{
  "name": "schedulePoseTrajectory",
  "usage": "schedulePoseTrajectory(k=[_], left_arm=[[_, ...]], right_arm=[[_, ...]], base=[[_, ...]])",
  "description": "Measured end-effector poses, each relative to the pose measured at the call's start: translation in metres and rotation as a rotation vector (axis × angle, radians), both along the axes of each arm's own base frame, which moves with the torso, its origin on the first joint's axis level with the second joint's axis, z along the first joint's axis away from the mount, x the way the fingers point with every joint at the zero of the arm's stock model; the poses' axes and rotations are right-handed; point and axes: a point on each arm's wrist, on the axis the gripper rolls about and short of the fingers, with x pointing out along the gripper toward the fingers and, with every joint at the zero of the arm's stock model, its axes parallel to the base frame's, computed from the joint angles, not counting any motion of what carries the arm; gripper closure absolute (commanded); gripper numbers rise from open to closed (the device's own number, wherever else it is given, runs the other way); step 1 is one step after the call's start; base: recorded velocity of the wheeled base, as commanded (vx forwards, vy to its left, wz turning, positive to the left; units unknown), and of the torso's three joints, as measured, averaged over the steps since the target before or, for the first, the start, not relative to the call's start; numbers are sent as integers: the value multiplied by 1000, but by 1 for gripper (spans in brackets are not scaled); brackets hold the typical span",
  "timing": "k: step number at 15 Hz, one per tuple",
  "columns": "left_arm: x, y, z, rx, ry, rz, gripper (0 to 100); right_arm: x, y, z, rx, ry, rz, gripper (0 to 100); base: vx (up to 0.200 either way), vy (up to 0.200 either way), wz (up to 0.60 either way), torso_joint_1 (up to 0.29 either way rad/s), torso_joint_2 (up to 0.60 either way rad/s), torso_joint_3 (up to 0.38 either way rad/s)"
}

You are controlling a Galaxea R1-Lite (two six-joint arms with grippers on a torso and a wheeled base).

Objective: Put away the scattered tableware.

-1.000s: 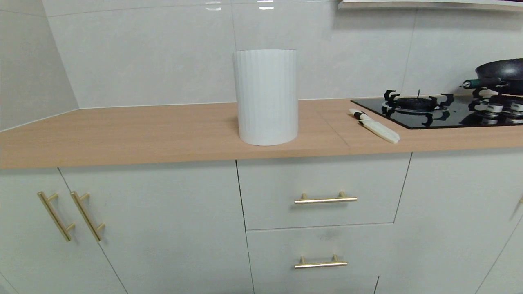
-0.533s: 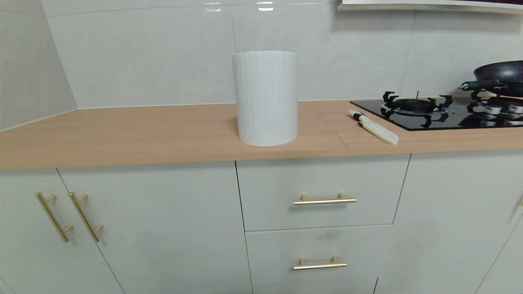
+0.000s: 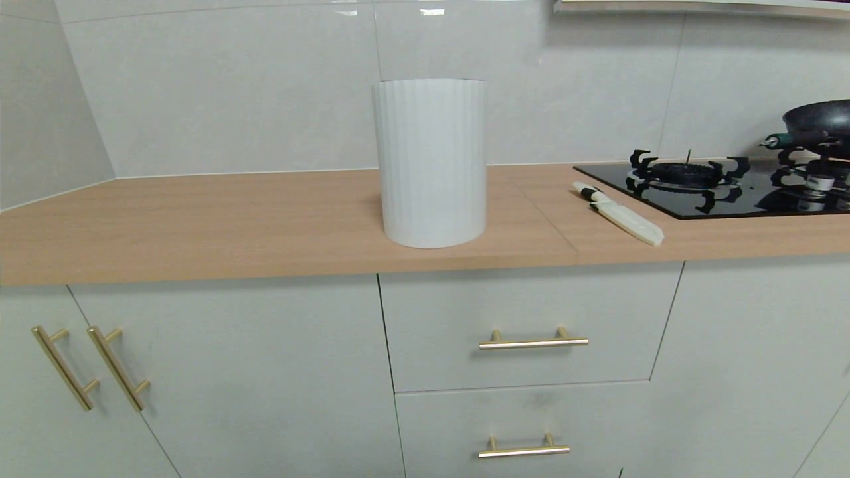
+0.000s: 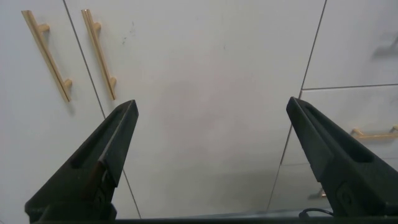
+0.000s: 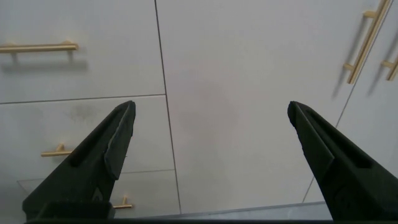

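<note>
On the wooden counter (image 3: 199,219), just left of the black hob (image 3: 750,204), a white knife (image 3: 621,214) is laid flat, its long axis running from far left to near right, the black-banded end farther. It is set right of the tall ribbed holder (image 3: 430,162), apart from it. The left gripper (image 4: 211,106) and right gripper (image 5: 210,106) are held empty, fingers spread wide, low before the cabinet doors (image 4: 199,62); the knife lies above them. The right arm is judged nearer; the counter edge must be cleared first.
</note>
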Motion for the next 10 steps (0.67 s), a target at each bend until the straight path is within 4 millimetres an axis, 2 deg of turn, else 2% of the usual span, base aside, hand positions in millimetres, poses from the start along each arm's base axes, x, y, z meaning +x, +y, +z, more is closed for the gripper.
schedulePoseTrajectory(k=[10], left_arm=[[0,0,0,0,0,0,0]], right_arm=[[0,0,0,-1,1,0,0]], base=[[0,0,0,3,-9,-5]])
